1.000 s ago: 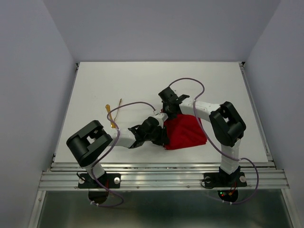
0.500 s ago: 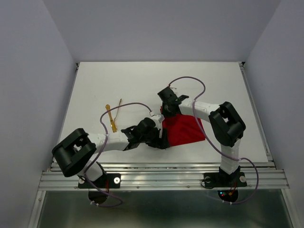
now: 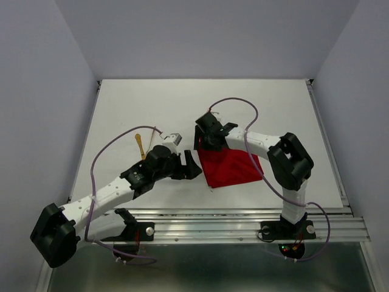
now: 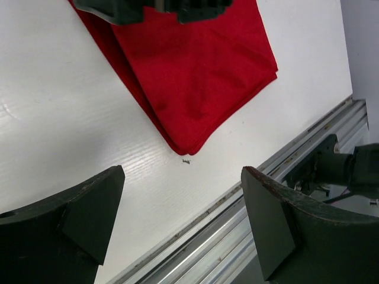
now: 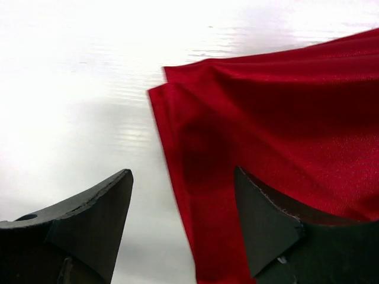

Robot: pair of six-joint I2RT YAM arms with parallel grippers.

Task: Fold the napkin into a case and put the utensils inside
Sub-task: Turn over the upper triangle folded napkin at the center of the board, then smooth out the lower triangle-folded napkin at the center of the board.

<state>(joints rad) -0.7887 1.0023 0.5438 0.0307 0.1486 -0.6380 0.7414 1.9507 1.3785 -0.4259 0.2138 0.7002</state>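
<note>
So the left arm is bent sharply at a raised elbow, its forearm running diagonally in from the near edge, and its claw [image 3: 190,165] is spread wide with nothing between the fingers, just bare white bench [image 3: 152,103] under it. Right in front of that claw, a little past the fingertips and not touching them, sits the red napkin [image 3: 231,169]. It's folded into a squat, layered pad lying flat, its slightly longer side running across the bench away from the left claw, and one corner points back toward the metal rail [image 4: 237,236] at the near edge. The right arm is bent hard at the elbow, with the forearm reaching back across the napkin's far side, so its claw [image 5: 183,177] hangs over the far corner next to the left claw. Those fingers are apart too, one over the cloth's stacked edges and one over bare bench, and I can't tell if either actually touches. Further out, past the left claw's outer side and well away from the napkin, there's a gold spoon [image 3: 140,145] partly hidden behind the arm.
</note>
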